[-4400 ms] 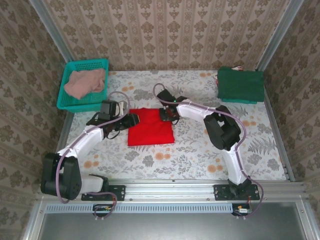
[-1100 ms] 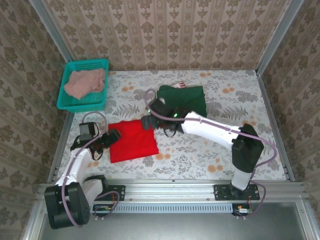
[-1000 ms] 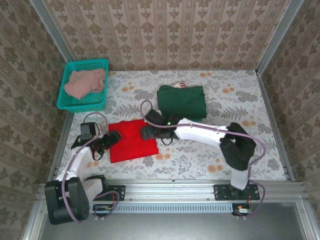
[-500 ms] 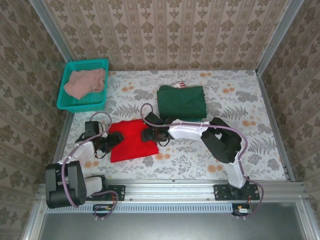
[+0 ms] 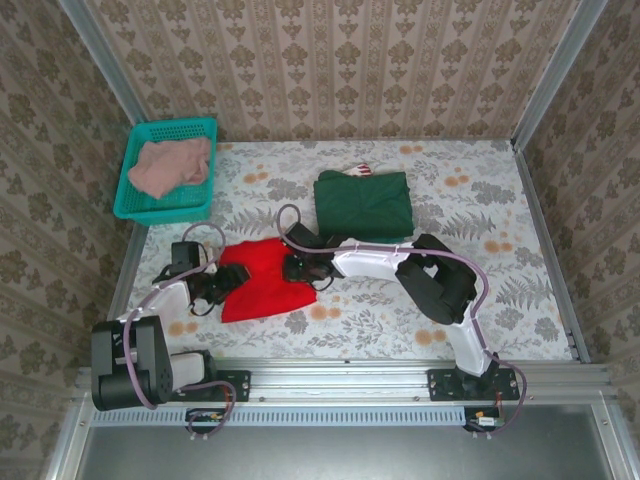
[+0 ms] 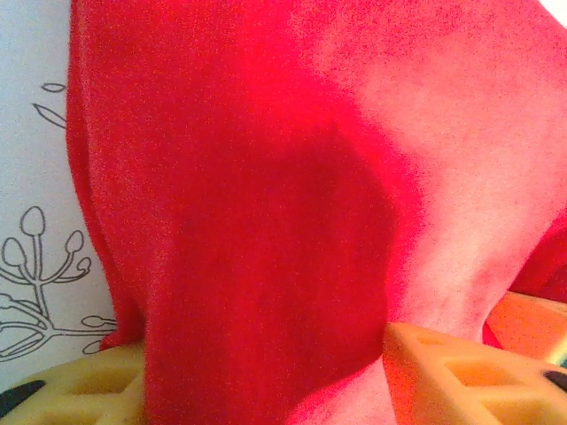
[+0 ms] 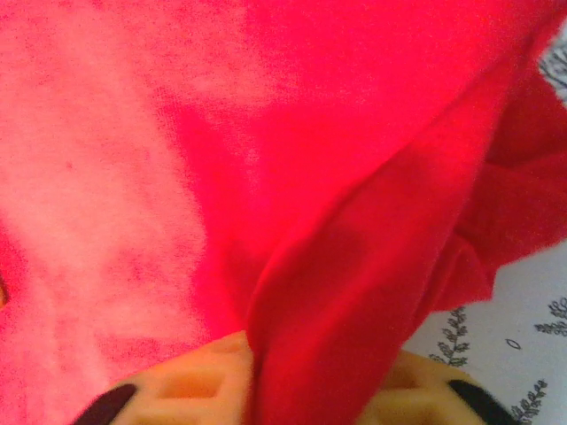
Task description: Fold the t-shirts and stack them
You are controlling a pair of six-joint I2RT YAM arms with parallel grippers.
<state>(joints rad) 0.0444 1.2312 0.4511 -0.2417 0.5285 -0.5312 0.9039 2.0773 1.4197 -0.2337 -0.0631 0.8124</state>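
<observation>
My table [image 5: 480,290] has a flower-printed top. Three things lie on it: the red t-shirt [image 5: 262,285] near the middle at 8 o'clock (rumpled, not flat), the dark green t-shirts [image 5: 365,205] folded at 12 o'clock, and the teal basket [image 5: 172,125] far out at 10 o'clock.

— Where are your arms?
— Both low, wrists facing each other. My left arm [image 5: 160,300] is folded short; my right arm [image 5: 370,262] stretches far leftward.
— And the grips?
— My right gripper [image 5: 297,268] pinches a fold of the red t-shirt [image 5: 262,290]. My left gripper [image 5: 222,283] straddles it, fingers [image 6: 461,376] half apart; whether it's clamped, I can't tell.
</observation>
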